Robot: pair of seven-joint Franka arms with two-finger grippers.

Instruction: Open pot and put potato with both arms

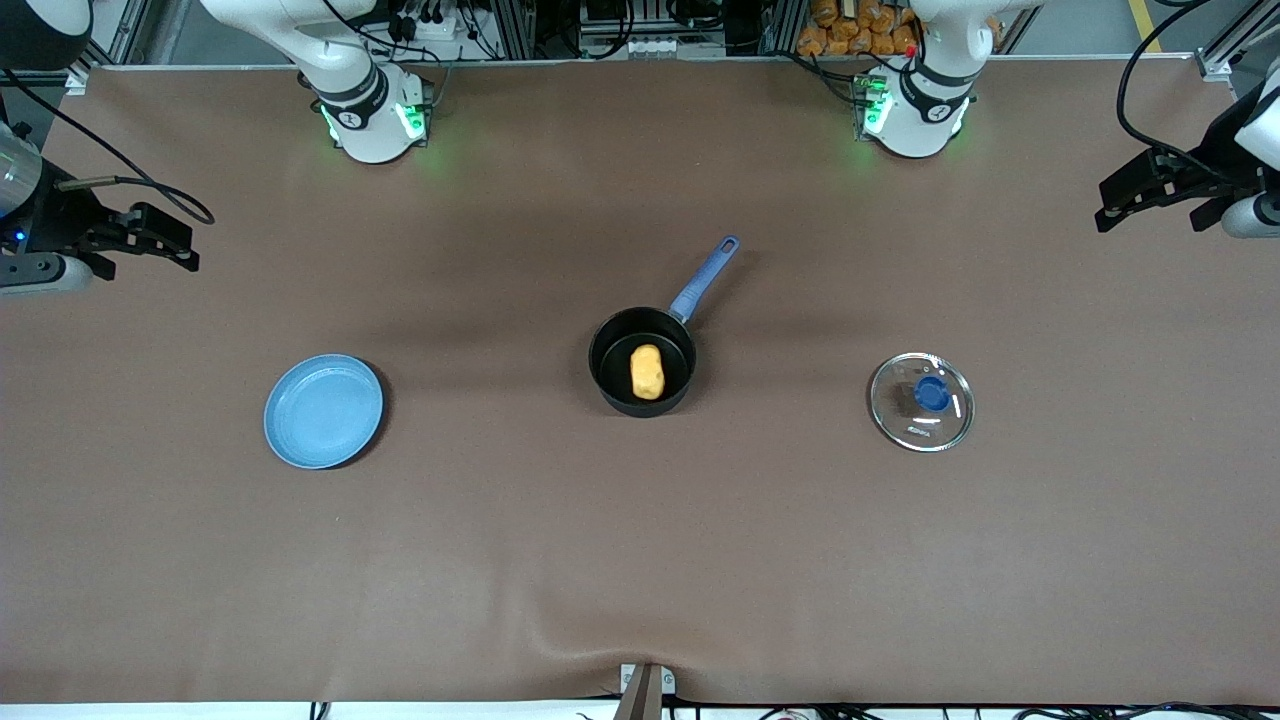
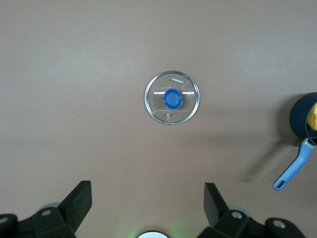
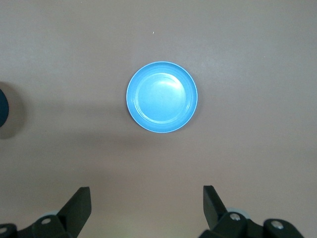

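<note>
The black pot [image 1: 610, 345] stands uncovered mid-table, its blue handle [image 1: 705, 278] pointing toward the arm bases. The yellow potato [image 1: 647, 372] lies inside it. The glass lid [image 1: 921, 401] with a blue knob lies flat on the table toward the left arm's end. My left gripper [image 1: 1112, 208] hangs open and empty high over that end of the table; its wrist view shows the left gripper [image 2: 147, 198], the lid [image 2: 172, 97] and part of the pot [image 2: 298, 116]. My right gripper [image 1: 185, 245] hangs open and empty over the right arm's end, and appears in its own wrist view as the right gripper [image 3: 147, 198].
A light-blue plate [image 1: 323, 411] lies empty toward the right arm's end of the table, and shows as the plate [image 3: 162, 96] under the right wrist camera. Brown mat covers the table; a small clamp [image 1: 643, 685] sits at its front edge.
</note>
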